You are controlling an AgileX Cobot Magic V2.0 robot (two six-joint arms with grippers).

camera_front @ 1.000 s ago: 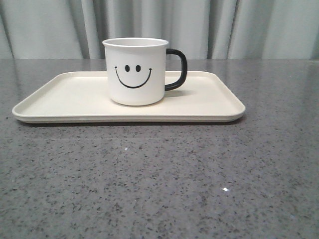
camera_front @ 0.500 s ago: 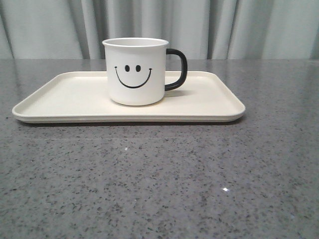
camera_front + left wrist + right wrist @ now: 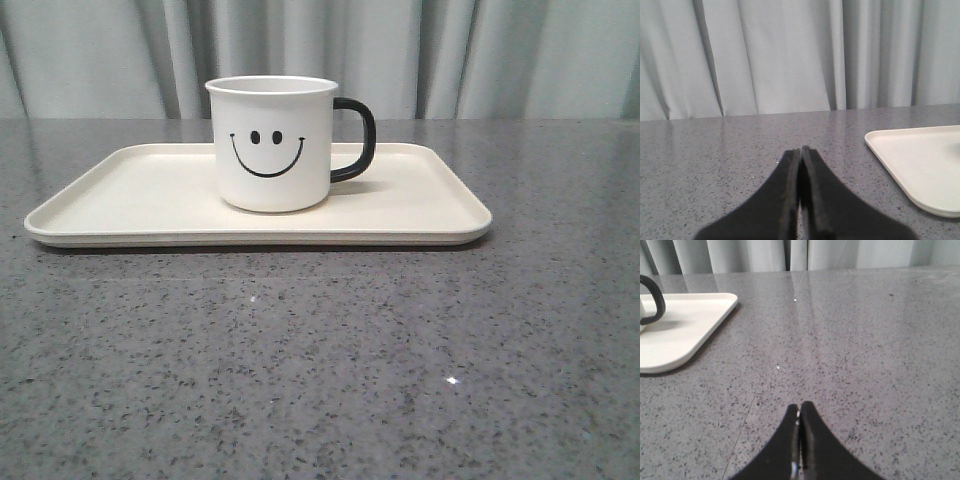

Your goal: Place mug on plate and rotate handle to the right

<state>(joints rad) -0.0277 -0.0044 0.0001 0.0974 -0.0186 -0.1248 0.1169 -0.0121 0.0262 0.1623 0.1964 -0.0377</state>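
Grey speckled worktop (image 3: 320,360) is carrying the plate (image 3: 120,200), where the mug (image 3: 272,145) is standing upright, handle (image 3: 358,140) pointing right, while left tool (image 3: 800,152) and right tool (image 3: 799,407) are sitting closed, empty, well apart; task is looking finished, calling for no further move.

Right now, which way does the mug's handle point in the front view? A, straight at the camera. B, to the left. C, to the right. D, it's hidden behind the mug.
C: in the front view the handle sticks out from the right side of the mug, which stands upright on the plate with its smiley face toward the camera.
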